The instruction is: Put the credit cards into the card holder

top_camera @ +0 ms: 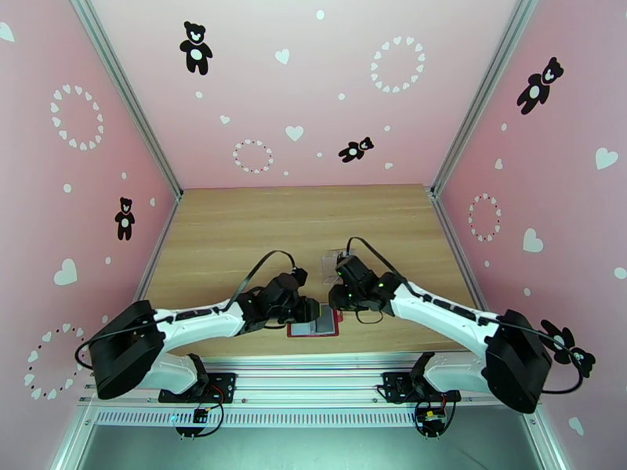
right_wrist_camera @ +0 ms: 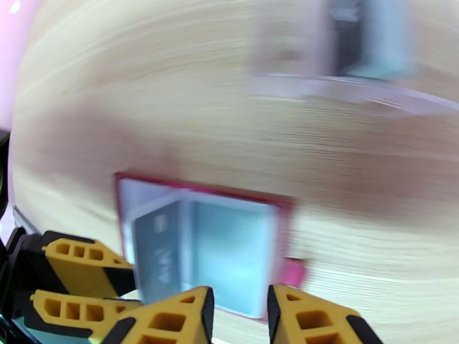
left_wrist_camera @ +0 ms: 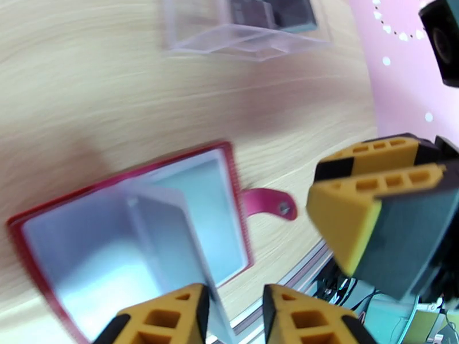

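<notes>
- Two grippers are shown with jaws narrowly parted and nothing clamped: left gripper [left_wrist_camera: 235, 305] and right gripper [right_wrist_camera: 240, 308] flank the open holder [top_camera: 296, 333] at the surface's [top_camera: 235, 229] near edge.
- One dark card [right_wrist_camera: 155, 247] is seen lying in the holder; others appear to sit in the tray [left_wrist_camera: 229, 44].
- Risk: a raised sleeve [left_wrist_camera: 166, 236], threaded between the left jaws, could be snagged and the card flicked out.

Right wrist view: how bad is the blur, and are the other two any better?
Right wrist: heavy motion smear; the clear tray is streaked and the wallet has soft edges, though the right gripper is crisp. Left wrist: milder blur, table grain streaked, snap tab readable. Top: sharp and evenly lit.
</notes>
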Controlling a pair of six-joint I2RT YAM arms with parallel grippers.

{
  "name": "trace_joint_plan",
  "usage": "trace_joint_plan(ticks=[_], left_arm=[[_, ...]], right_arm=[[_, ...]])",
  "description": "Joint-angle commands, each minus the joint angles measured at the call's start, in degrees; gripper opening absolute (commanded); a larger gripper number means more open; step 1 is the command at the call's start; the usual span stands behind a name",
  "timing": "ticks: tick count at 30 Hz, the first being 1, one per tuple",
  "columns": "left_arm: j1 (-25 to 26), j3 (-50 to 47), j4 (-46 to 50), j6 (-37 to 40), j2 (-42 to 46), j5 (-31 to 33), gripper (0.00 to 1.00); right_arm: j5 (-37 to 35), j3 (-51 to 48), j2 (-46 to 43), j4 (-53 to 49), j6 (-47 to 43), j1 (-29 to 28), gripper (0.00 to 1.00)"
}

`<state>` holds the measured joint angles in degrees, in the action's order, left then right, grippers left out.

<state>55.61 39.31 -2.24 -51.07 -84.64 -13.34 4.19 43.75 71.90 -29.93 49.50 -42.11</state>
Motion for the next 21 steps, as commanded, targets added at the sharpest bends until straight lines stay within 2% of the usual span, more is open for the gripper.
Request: trace_joint_plan(ticks=[1, 5, 11, 15, 21], left_arm=[[1.5, 3.2, -1.6, 1.1, -5.2, -2.0, 0.34], [1.9, 6.0, -1.6, 1.4, -8.2, -2.9, 0.34], [1.9, 9.5, 4.4, 4.8, -4.8, -1.2, 0.4], [-0.2, 13.7, 13.3, 7.0, -1.8, 2.9, 0.4], [-6.6, 23.2, 22.8, 10.6, -7.6, 5.8, 0.4]], right_arm=[[-0.1, -2.3, -4.5, -4.3, -2.5, 3.2, 0.31], [1.1, -2.5, -6.0, -6.0, -4.9, 6.8, 0.32], [0.8, 2.2, -3.9, -8.5, -9.3, 10.4, 0.37], [0.0, 11.0, 2.4, -12.2, -13.8, 12.4, 0.44], [-2.4, 25.8, 14.5, -17.6, -19.3, 13.4, 0.56]])
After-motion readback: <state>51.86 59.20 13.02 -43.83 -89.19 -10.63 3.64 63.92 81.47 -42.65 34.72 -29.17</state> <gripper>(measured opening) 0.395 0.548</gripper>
